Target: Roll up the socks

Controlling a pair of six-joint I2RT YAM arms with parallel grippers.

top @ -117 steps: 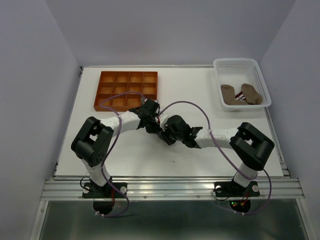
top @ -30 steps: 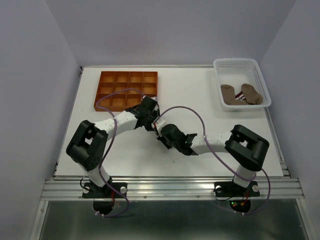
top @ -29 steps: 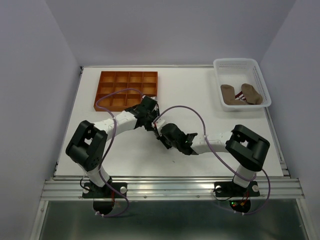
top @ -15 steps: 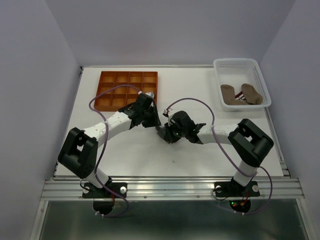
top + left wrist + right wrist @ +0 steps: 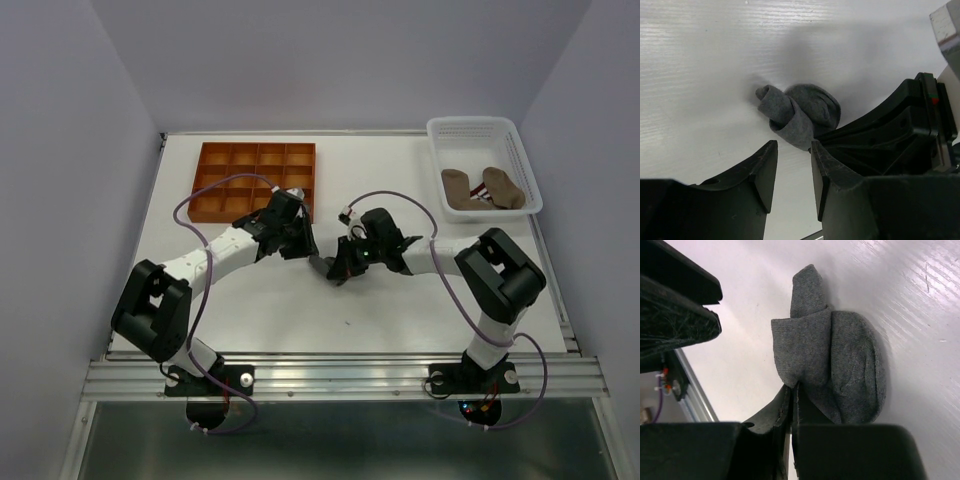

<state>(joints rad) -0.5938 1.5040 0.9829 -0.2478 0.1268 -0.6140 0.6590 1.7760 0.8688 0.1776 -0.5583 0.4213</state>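
Your grey sock (image 5: 840,360) lies on the white table (image 5: 420,300) near its middle, in the narrow space between the two arms' tips. It is folded into a loose bundle: a rounded lump with a narrow tail sticking out of one end. The right wrist view shows its long axis running straight out from the right gripper (image 5: 792,390), with the tail pointing away from those fingers and the rounded part nearest them. In the left wrist view the same sock runs across the picture, tail to the left and the lump tucked against the right arm's black fingers.

The right gripper is closed tight, its two fingers pressed together with the sock's near edge pinched at their tips. The left gripper (image 5: 792,150) stands partly open just short of the sock, with a narrow gap between its pads and nothing in it.

Well apart, at the far right corner, two tan socks (image 5: 497,187) lie side by side in the white basket (image 5: 484,128). The orange divided tray (image 5: 230,180) sits at the far left.
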